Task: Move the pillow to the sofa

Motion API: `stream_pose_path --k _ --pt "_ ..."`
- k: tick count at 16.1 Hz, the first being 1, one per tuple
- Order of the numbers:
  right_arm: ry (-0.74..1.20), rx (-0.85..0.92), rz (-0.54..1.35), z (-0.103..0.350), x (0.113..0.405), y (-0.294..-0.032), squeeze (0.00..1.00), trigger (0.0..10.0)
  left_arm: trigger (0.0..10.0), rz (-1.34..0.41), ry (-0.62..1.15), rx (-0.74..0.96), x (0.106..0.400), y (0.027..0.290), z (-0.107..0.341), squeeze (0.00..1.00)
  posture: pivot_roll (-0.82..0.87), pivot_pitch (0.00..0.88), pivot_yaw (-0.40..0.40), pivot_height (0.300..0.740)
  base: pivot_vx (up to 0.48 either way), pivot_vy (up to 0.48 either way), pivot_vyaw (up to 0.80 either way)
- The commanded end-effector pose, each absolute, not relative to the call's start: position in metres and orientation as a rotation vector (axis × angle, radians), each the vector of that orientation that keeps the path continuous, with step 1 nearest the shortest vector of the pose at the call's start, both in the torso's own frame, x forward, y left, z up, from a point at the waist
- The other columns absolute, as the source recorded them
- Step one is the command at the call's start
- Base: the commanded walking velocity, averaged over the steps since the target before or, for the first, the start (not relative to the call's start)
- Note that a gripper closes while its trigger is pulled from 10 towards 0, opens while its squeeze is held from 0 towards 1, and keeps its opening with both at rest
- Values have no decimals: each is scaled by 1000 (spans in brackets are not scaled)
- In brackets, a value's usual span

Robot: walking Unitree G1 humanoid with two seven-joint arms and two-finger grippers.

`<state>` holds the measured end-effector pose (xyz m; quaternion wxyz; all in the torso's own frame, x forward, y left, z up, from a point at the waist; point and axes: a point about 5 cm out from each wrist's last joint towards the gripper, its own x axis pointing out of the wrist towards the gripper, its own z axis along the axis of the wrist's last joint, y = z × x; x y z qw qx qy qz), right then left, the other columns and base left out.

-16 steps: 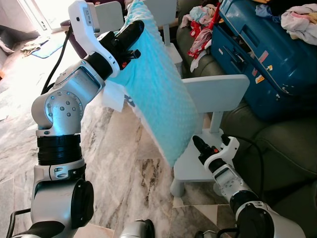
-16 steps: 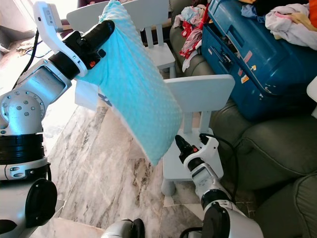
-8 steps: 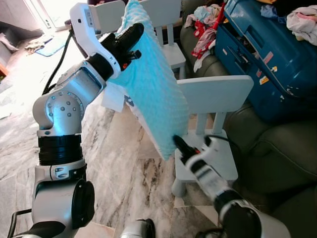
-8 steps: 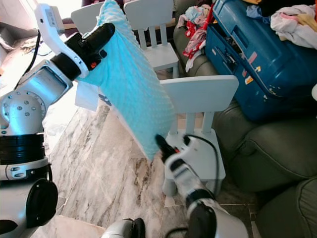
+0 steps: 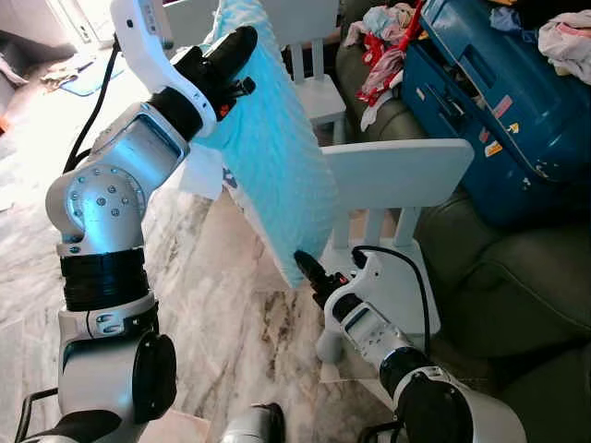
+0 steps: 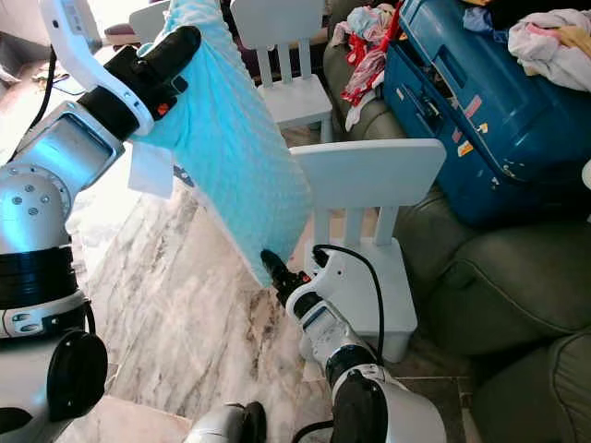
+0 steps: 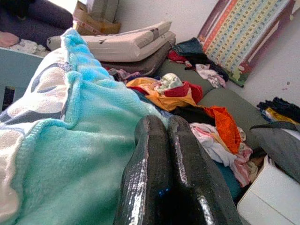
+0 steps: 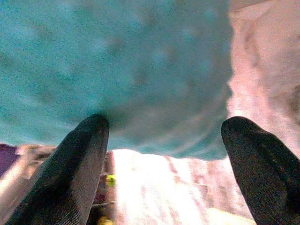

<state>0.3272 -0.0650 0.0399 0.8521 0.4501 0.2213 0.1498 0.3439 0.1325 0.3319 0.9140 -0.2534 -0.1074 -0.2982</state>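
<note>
Marble floor (image 5: 231,305) and cluttered sofa (image 5: 517,268) surround the pillow (image 5: 272,157), clamped by left gripper (image 5: 242,41); right gripper (image 5: 305,265) jaws wide.

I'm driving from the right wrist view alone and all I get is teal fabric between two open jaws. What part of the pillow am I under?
Observer: Its lowest corner. The right gripper sits just below the hanging pillow, jaws spread.
Operator: What's holding the pillow up?
Observer: The left gripper is shut on its top edge, raised high.
Operator: Anything beside my arm?
Observer: A pale blue child's chair stands just to its right, on the marble floor.
Operator: Is the sofa free?
Observer: The green sofa carries a blue suitcase and loose clothes; the near cushion looks bare.
</note>
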Motion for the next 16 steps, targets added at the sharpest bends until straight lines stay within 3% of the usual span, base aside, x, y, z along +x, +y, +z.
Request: stream_pose_path --k 1,4,5,6,10,16 --pt "513 936 314 32 319 -55 1000 10000 10000 -621 -290 -508 336 137 350 0 278 203 86 740 0 0 0" --pt "519 936 244 26 318 -65 1000 10000 10000 -614 -297 -518 334 137 355 0 310 205 82 740 0 0 0" --pt "506 978 211 28 319 -65 898 10000 10000 -608 -307 -531 332 137 360 0 333 207 80 740 0 0 0" --pt "485 1042 196 32 322 -63 0 10000 10000 -601 -312 -538 330 137 363 0 353 207 79 740 0 0 0" --pt "365 1263 207 56 337 -55 0 10000 10000 -574 -317 -545 326 143 368 0 391 203 83 740 0 0 0" --pt "256 1417 202 74 350 -60 0 10000 10000 -554 -304 -579 324 145 368 0 403 200 89 740 0 0 0"
